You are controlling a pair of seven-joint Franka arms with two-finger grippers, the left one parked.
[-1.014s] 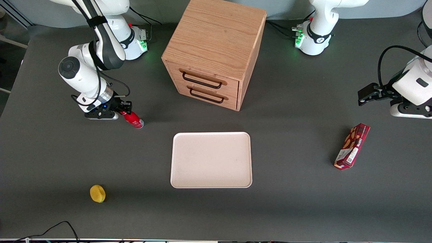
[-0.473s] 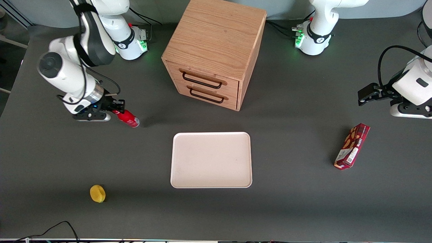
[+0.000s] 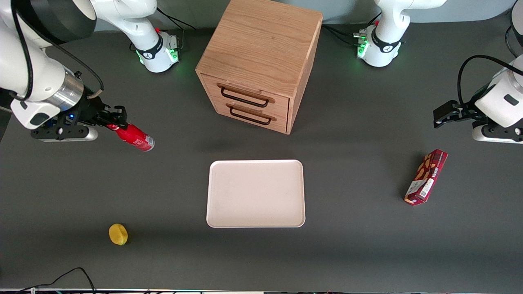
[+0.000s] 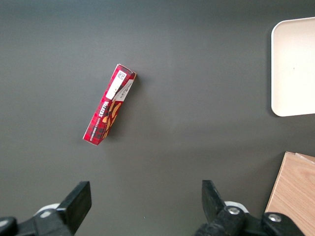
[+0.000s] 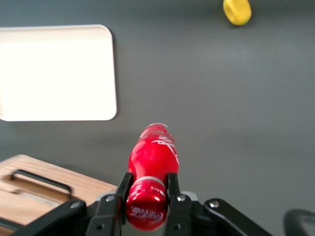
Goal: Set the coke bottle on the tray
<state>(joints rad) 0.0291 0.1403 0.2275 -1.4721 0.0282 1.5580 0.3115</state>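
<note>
- The dark grey matte table (image 3: 359, 253) is shown as the working surface; no walls or floor of the room can be made out beyond a pale strip at the table's upper edge in the front view.
- The wooden two-drawer cabinet with dark wire handles (image 3: 261, 61) is seen farther from the front camera than the tray; if the bottle is swung wide on the way across, it could be struck against the cabinet's corner.
- The large flat pale cream-pink rectangular tray with rounded corners and a low raised rim (image 3: 255, 193) is shown bare, well apart from the bottle; a low approach could catch the bottle's base on the rim and tip it.
- The right arm's black two-finger gripper (image 5: 147, 196) is held above the table toward the working arm's end, its fingers (image 5: 172, 183) clamped on the bottle's neck just below the cap.
- The dark-red rectangular snack box (image 3: 426, 177) lies toward the parked arm's end, clear of any likely path.
- The small slim red coke bottle with a red cap and silvery base (image 3: 135, 138) is carried about upright, off the surface; gripped only at the narrow neck, it is judged liable to swing or slip, and if released tilted it would probably topple and roll.
- The small yellow rounded object (image 3: 118, 234) rests nearer the front camera.
</note>
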